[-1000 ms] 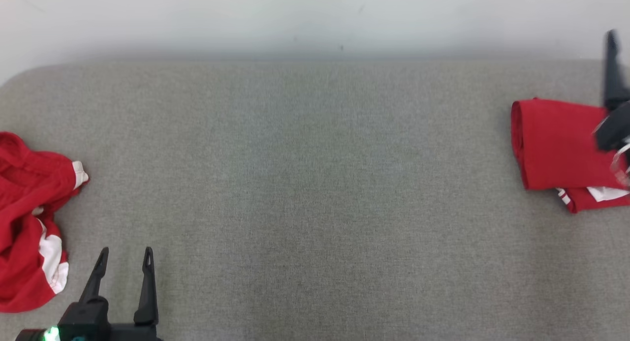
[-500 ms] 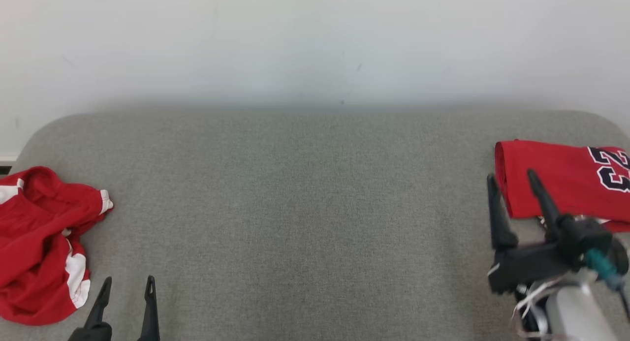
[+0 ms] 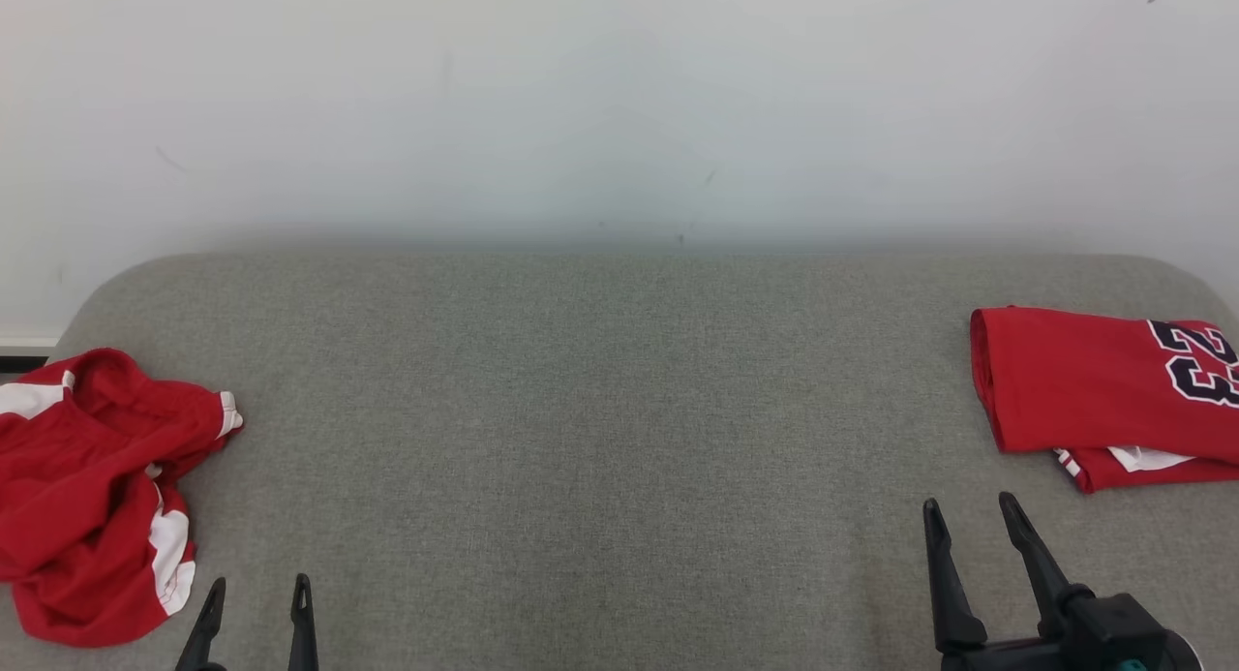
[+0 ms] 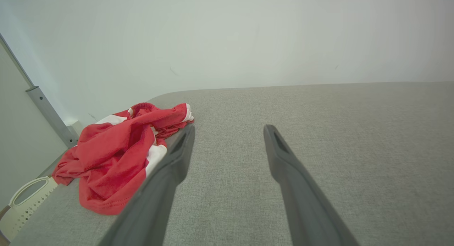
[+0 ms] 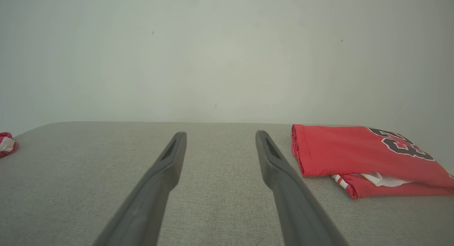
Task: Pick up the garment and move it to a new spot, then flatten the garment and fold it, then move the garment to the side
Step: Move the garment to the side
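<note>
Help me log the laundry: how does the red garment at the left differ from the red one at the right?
The left garment lies crumpled in a loose heap; the right garment is folded flat into a neat rectangle. The left garment shows white panels but no number; the right garment shows a dark number print. Both are red with white trim and rest on the grey surface.

You can read one marking: dark, white-edged numerals (image 3: 1195, 363) on the folded red garment (image 3: 1074, 381) at the robot's right. They look like 23, though the frame edge clips the second digit, so it is only probably a 3.
</note>
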Available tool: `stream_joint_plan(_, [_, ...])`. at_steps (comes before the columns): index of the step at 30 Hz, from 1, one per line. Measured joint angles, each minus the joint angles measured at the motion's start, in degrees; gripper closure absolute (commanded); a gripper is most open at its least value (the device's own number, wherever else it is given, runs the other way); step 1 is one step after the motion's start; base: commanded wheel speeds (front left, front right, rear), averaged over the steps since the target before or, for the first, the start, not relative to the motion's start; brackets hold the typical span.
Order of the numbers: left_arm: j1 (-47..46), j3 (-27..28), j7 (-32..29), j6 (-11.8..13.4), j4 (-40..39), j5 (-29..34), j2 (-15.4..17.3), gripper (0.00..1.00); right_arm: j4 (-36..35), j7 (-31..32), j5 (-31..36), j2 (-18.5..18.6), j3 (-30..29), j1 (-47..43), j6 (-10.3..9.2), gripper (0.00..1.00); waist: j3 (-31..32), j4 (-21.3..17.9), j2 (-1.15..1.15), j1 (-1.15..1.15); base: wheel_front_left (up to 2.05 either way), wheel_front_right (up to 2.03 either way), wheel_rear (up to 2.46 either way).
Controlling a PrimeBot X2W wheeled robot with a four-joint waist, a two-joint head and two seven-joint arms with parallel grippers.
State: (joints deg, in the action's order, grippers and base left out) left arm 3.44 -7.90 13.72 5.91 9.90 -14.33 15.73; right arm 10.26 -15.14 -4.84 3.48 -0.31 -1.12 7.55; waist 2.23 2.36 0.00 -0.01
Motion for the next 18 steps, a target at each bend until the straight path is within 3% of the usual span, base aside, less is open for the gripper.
stream_joint_plan(18, [1.36, -0.47, 0.26, 1.13, -0.59, -0.32, 0.37, 0.00, 0.55, 0.00, -2.14, -0.53, 0.00, -3.50, 0.00, 0.00, 1.36, -0.21, 0.00, 0.01, 0.00, 0.00, 0.00])
